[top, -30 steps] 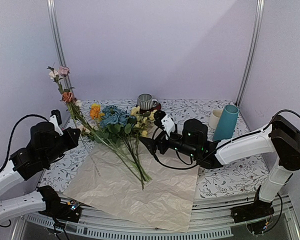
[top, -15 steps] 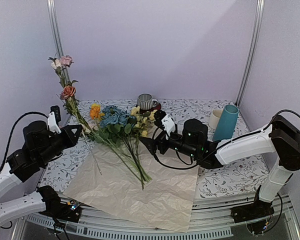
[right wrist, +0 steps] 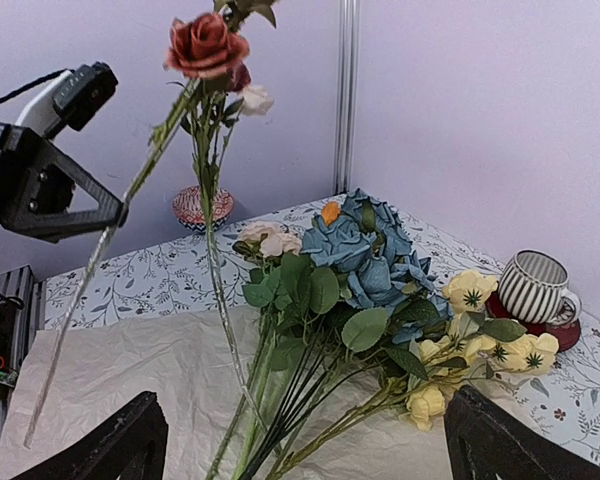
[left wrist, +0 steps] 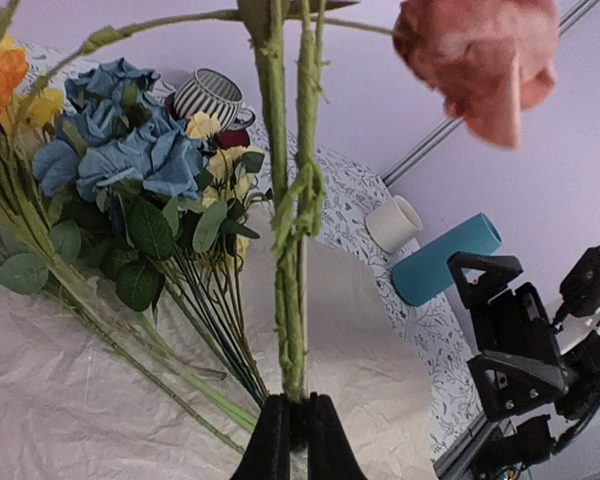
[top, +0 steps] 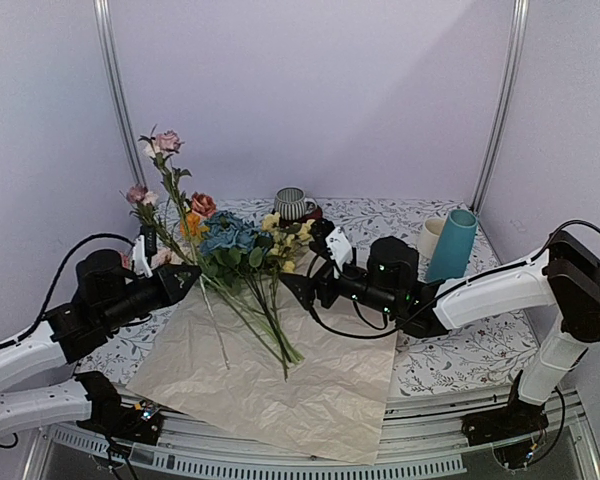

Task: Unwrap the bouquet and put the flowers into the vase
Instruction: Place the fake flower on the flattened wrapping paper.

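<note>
Now, roses aloft on the left, vase far off to the right

From above: the left gripper point(top: 185, 283) is clamped on the rose stems point(top: 175, 200), which stand nearly upright, blooms high, tails hanging over the paper point(top: 280, 390). The vase point(top: 451, 245) stands far right beside a cream mug point(top: 430, 237), well apart, with the right arm between. The right gripper point(top: 292, 287) is nearer the vase but points away from it, at the flowers point(top: 235, 245) lying on the paper. Left wrist: jaws pinched tight on two stems low down, vase off to the right. Right wrist: fingers spread wide and empty, flowers lying just ahead; no vase in sight. My call: the left must lower the roses onto the other flowers and let go
</note>
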Action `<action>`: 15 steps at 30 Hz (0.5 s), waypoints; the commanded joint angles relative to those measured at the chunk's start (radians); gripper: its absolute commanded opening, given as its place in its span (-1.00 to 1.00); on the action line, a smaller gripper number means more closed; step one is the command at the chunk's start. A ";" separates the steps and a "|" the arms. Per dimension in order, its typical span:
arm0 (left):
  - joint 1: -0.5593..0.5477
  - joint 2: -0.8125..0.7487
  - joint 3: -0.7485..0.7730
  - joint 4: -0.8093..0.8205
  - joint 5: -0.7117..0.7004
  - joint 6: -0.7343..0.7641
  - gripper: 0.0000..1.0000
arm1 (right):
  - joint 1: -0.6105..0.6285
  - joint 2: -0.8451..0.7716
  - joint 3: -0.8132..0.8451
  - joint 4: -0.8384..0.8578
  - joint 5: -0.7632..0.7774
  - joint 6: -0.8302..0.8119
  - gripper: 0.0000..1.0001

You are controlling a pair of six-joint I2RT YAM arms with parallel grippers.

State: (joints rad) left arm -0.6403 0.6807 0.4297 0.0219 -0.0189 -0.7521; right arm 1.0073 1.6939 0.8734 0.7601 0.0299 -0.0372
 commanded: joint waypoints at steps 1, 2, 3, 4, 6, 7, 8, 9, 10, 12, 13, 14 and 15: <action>0.008 0.072 -0.062 0.162 0.115 -0.068 -0.92 | -0.003 -0.030 -0.014 -0.012 -0.023 0.021 0.98; 0.008 0.096 -0.076 0.192 0.137 -0.082 -0.92 | -0.004 -0.030 -0.014 -0.013 -0.024 0.022 0.97; 0.008 0.119 -0.090 0.216 0.155 -0.093 -0.92 | -0.004 -0.030 -0.014 -0.014 -0.024 0.024 0.97; 0.008 0.146 -0.098 0.241 0.173 -0.102 -0.93 | -0.004 -0.030 -0.015 -0.016 -0.027 0.026 0.97; 0.009 0.204 -0.103 0.273 0.205 -0.115 -0.93 | -0.004 -0.031 -0.015 -0.017 -0.028 0.030 0.97; 0.009 0.237 -0.100 0.281 0.217 -0.116 -0.93 | -0.004 -0.031 -0.016 -0.018 -0.030 0.032 0.97; 0.008 0.266 -0.095 0.285 0.227 -0.114 -0.93 | -0.004 -0.031 -0.017 -0.019 -0.030 0.032 0.97; 0.009 0.300 -0.089 0.285 0.234 -0.111 -0.93 | -0.004 -0.031 -0.017 -0.019 -0.030 0.032 0.97; 0.010 0.332 -0.084 0.285 0.238 -0.107 -0.93 | -0.003 -0.030 -0.017 -0.019 -0.030 0.031 0.97; 0.011 0.392 -0.076 0.282 0.248 -0.098 -0.93 | -0.003 -0.031 -0.017 -0.019 -0.032 0.032 0.98; 0.011 0.421 -0.071 0.282 0.252 -0.093 -0.93 | -0.004 -0.031 -0.017 -0.021 -0.032 0.033 0.98; 0.011 0.448 -0.066 0.279 0.256 -0.090 -0.93 | -0.005 -0.031 -0.018 -0.021 -0.031 0.033 0.98; 0.011 0.482 -0.061 0.274 0.259 -0.087 -0.93 | -0.004 -0.031 -0.019 -0.021 -0.031 0.032 0.97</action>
State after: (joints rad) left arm -0.6392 1.0740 0.3378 0.2634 0.1932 -0.8497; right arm 1.0073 1.6932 0.8700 0.7471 0.0109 -0.0162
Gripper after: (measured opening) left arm 0.045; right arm 0.988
